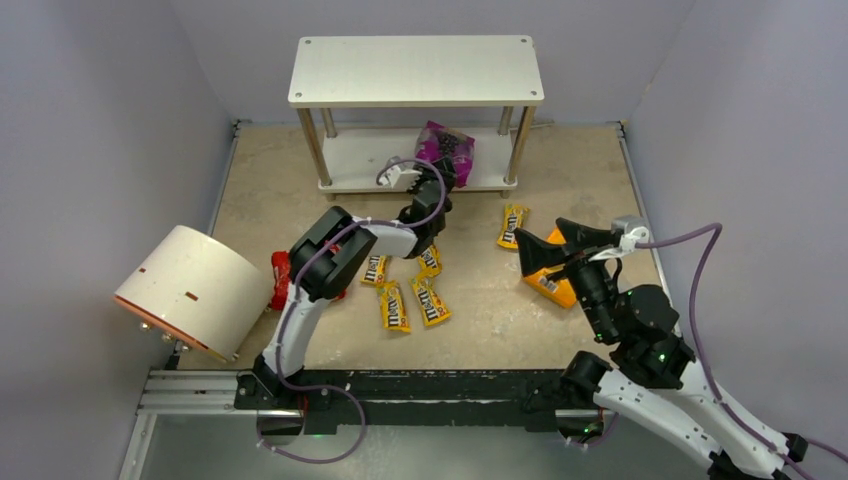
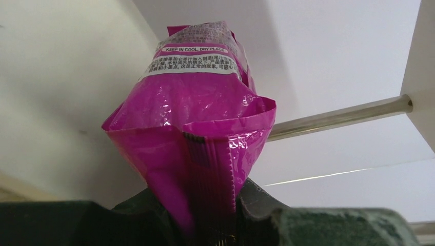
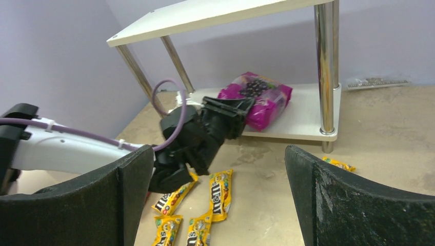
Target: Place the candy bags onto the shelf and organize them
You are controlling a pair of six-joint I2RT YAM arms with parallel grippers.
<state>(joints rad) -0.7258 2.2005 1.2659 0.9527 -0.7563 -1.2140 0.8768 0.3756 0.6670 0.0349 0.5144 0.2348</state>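
Our left gripper [image 2: 215, 228] is clamped on the bottom seam of the purple pouch [image 2: 195, 118], which is held just above the lower board of the shelf [image 1: 355, 160], toward its right end. Our right gripper [image 1: 558, 245] gapes wide over the orange pouch [image 1: 553, 288] on the tabletop [image 1: 480, 340]. Five yellow M&M's packets [image 1: 393, 306] lie scattered before the shelf; the red pouch [image 1: 281, 280] sits beside the white-and-orange cylinder [image 1: 190, 290].
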